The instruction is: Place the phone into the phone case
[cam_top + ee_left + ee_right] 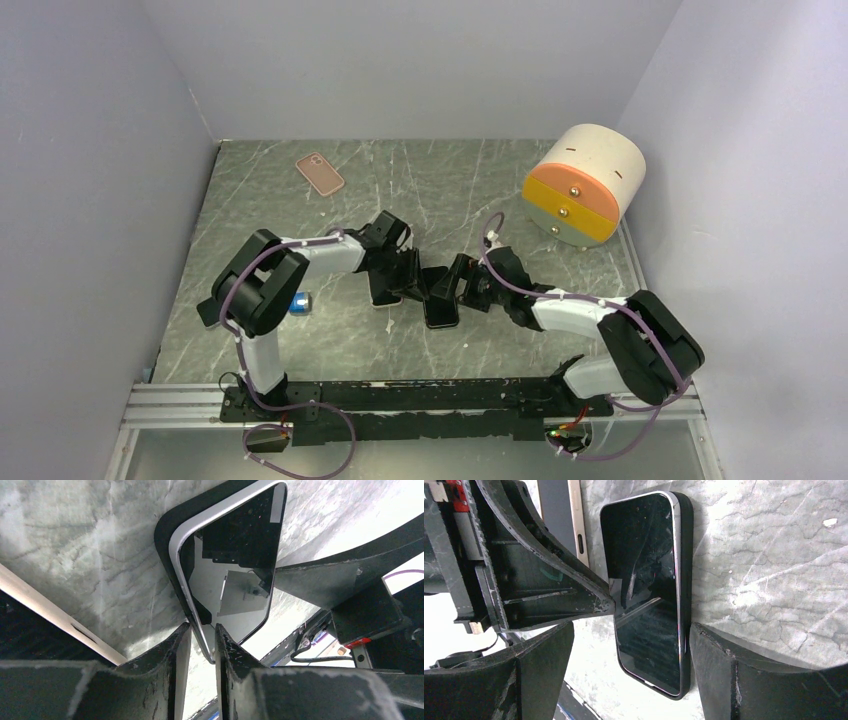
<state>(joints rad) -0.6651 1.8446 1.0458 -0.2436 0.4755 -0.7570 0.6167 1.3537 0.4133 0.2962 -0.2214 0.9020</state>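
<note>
Right wrist view: the phone [644, 595] lies screen up on the black phone case [688, 550]. The case lip shows along one long edge and at both ends, with the marble table [774, 580] underneath. The right gripper [631, 635] straddles one end of the phone with jaws wide. It is released, one finger is against the case's long side and the other stands clear, and it grasps nothing. Left wrist view: the left gripper [202, 647] has its jaws down to a slim gap astride the phone's silver rim at a corner. Whether it is clenched on the rim or just short of it cannot be told. In the right wrist view one of its fingers meets the phone's long edge on the left arm's side. In the left wrist view the case juts out past the rim on one side, so the phone is probably resting in the case but not snapped in all round. In the top view the pair sits mid-table between the two grippers. A pink case-shaped item [320, 173] lies far left and a round drawer unit [585, 185] far right, both well apart from the work. Handling, as a judgement: the phone is rigid and fairly dense, with slick glass and a smooth metal rim, so a shallow pinch could slip. Take hold across the long side edges, not on the screen. The case looks like a bendy shell with a lip. It should seat with downward pressure at the corners while the other claw pins the case.
</note>
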